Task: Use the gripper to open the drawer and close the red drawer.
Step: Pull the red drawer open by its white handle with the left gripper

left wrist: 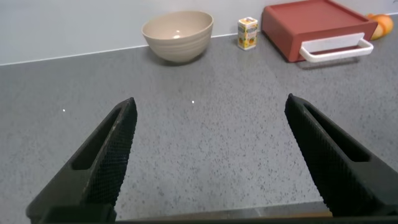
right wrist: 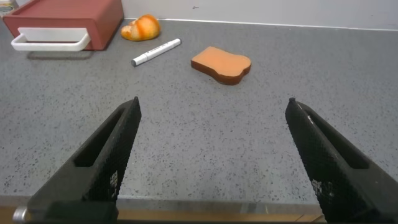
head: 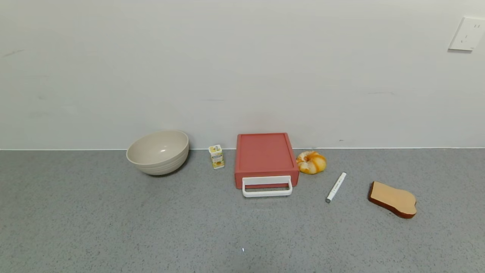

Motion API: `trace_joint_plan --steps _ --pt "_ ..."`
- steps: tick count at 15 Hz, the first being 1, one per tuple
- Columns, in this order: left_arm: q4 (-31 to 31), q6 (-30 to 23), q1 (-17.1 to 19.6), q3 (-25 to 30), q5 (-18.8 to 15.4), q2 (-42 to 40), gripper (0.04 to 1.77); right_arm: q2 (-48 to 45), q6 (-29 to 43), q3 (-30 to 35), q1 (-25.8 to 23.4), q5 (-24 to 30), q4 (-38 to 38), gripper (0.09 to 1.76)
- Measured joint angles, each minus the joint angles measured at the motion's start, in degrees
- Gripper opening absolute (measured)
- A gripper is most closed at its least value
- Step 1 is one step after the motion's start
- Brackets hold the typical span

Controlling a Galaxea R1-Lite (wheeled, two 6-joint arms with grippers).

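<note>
Both open grippers, left gripper (left wrist: pixel 208 155) and right gripper (right wrist: pixel 214 155), sit well short of drawer (head: pixel 266 159).

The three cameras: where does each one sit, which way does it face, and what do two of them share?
Head view: from the head, looking down at the grey table; no arm shows.
Left wrist view: behind the open left hand, facing the bowl and red drawer.
Right wrist view: behind the open right hand, facing the toast slice and marker.
Shared: both wrist views show the drawer.
</note>
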Motion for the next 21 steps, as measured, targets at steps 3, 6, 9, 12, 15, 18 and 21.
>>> trace_joint_plan --steps 3,6,9,12,15,18,21 --pt "-0.20 0.28 -0.68 -6.97 -0.06 8.51 1.72 0.00 -0.02 0.00 0.00 -0.02 0.00 1.71" --pt "-0.17 1.77 -2.80 -16.57 -0.33 21.27 1.72 0.00 -0.02 0.00 0.00 -0.02 0.00 1.71" --pt "-0.16 4.36 -5.23 -27.37 -2.43 35.96 1.72 0.00 0.00 0.00 0.00 0.00 0.00 1.71" --pt "0.05 6.38 -6.41 -38.18 -8.19 50.21 1.72 0.00 -0.02 0.00 0.00 0.00 0.02 1.71" --pt "0.16 7.40 -8.24 -47.74 -12.79 63.61 1.72 0.00 0.00 0.00 0.00 0.01 0.00 1.71" --pt "0.24 8.25 -13.25 -56.65 -14.20 75.94 1.72 0.00 0.00 0.00 0.00 0.04 0.00 1.71" --pt "3.50 9.85 -19.70 -66.18 -14.36 86.41 1.72 0.00 -0.02 0.00 0.00 0.06 0.02 1.71"
